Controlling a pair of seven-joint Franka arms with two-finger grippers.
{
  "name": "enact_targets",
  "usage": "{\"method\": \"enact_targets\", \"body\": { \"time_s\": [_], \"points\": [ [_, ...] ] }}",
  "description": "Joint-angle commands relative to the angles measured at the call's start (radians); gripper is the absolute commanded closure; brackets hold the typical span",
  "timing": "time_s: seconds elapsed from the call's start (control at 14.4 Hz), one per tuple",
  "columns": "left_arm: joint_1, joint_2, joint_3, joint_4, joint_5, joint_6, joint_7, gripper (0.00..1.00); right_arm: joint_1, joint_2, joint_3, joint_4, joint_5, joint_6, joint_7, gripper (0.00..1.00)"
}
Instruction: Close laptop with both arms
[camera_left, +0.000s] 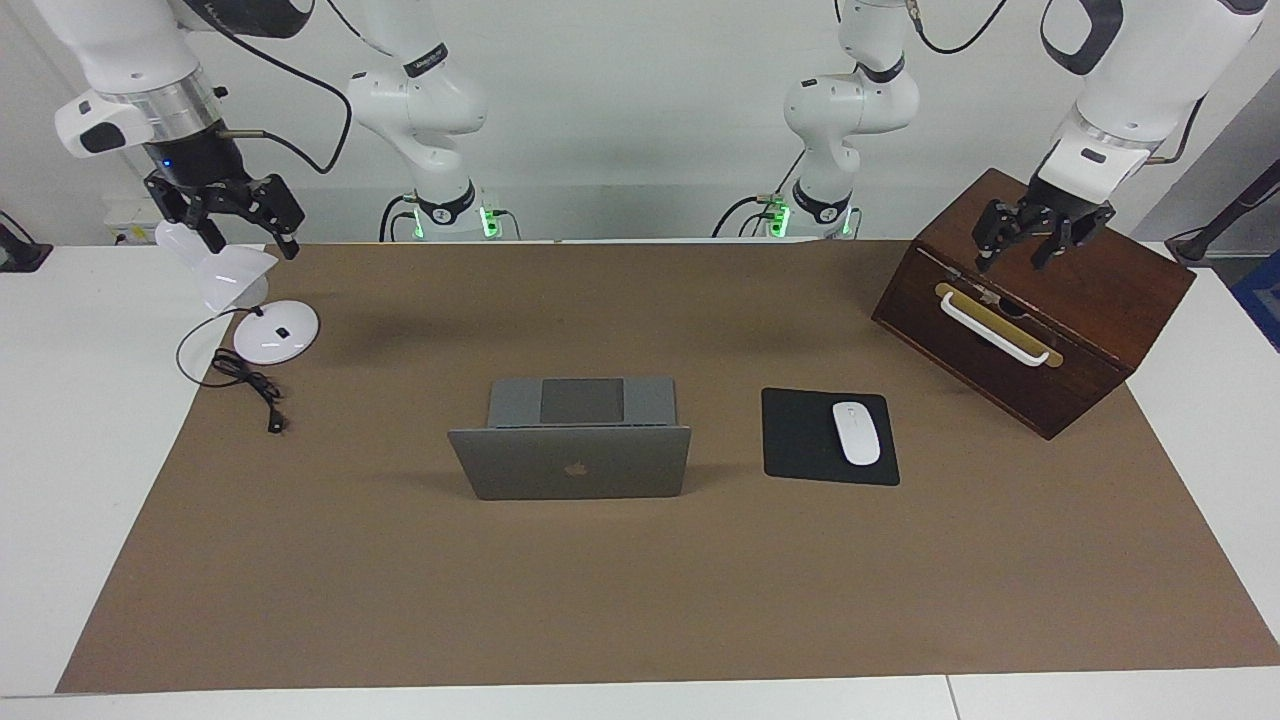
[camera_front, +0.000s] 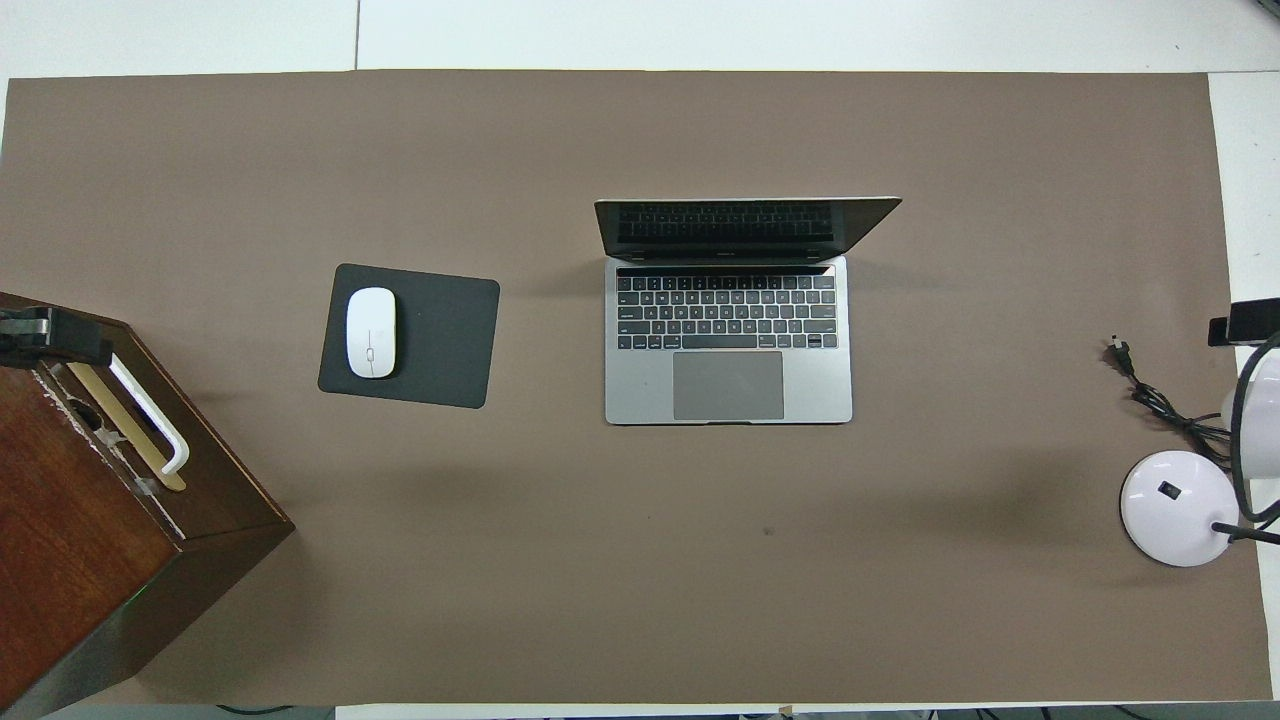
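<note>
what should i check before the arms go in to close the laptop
1. Laptop open, lid upright: ok.
2. Nothing on the keyboard: ok.
3. Mouse on its pad, apart from the laptop, toward the left arm's end: ok.
4. Left hand over the wooden box, not at the lid yet: not ok.
5. Right hand over the lamp, not at the lid yet: not ok.
6. Both hands open, holding nothing: ok.
</note>
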Motion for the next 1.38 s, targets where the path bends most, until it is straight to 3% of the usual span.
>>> {"method": "enact_targets", "body": {
  "time_s": [0.0,0.69,0.83,1.04,1.18,1.25,1.31],
  "points": [
    [0.001,-0.017,0.001,-0.017,0.023,0.021,-0.016,1.0,-0.005,-0.02,0.002,-0.02,0.006,0.013,-0.008,0.0],
    [-0.007,-0.005,-0.001,-0.023,0.019,0.202,-0.012,1.0,0.001,-0.018,0.002,-0.022,0.005,0.04,-0.008,0.0],
    [0.002,-0.006,0.001,-0.031,-0.026,0.227,-0.016,1.0,0.001,-0.018,0.002,-0.022,0.005,0.042,-0.008,0.0],
    [0.004,-0.023,0.002,-0.098,-0.057,0.309,-0.018,1.0,0.0,-0.012,0.002,-0.022,0.005,0.08,-0.011,0.0],
    [-0.002,-0.051,0.001,-0.173,-0.059,0.412,-0.03,1.0,0.0,-0.006,0.002,-0.017,0.003,0.089,-0.011,0.22],
    [-0.009,-0.069,0.001,-0.216,-0.06,0.469,-0.041,1.0,0.001,0.0,0.004,-0.011,0.003,0.094,-0.011,0.41],
    [-0.013,-0.083,-0.001,-0.259,-0.06,0.524,-0.042,1.0,0.001,0.008,0.005,-0.002,-0.003,0.094,-0.011,0.75]
  ]
}}
